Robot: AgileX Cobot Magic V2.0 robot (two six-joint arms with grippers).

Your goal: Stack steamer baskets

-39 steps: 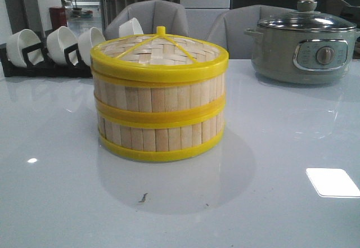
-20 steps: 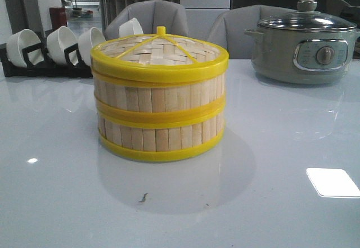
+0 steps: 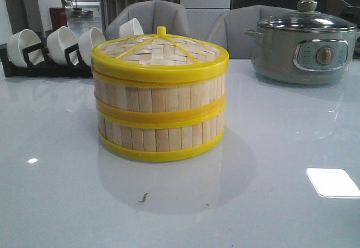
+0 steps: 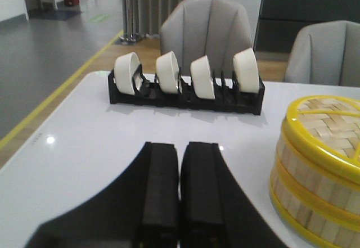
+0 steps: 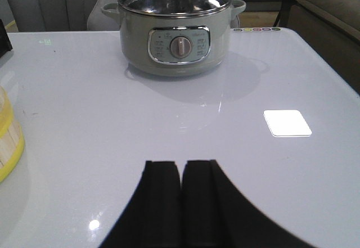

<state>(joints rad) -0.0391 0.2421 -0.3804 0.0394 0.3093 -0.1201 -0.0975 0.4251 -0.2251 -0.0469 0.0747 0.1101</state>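
On the glossy white table the two steamer baskets stand stacked, one squarely on the other, their yellow rims meeting in a band around the middle of the slatted wall, and a woven bamboo lid with a yellow rim and small knob sits on top. Neither arm shows in the front view. Seen from its own wrist camera, the left gripper has its two black fingers pressed together with only a thin seam between them and nothing held; the stack lies off to one side of it and a little ahead, apart from the fingers, while straight ahead and farther off a black rack holds four white bowls on edge. The right gripper is likewise closed on nothing, fingers side by side over the bare tabletop. Only a sliver of the lower basket's yellow rim and slats shows at the edge of that view, well to the side of this gripper. Directly ahead of it, well apart, stands a grey-green electric cooker with a glass lid and a front dial.
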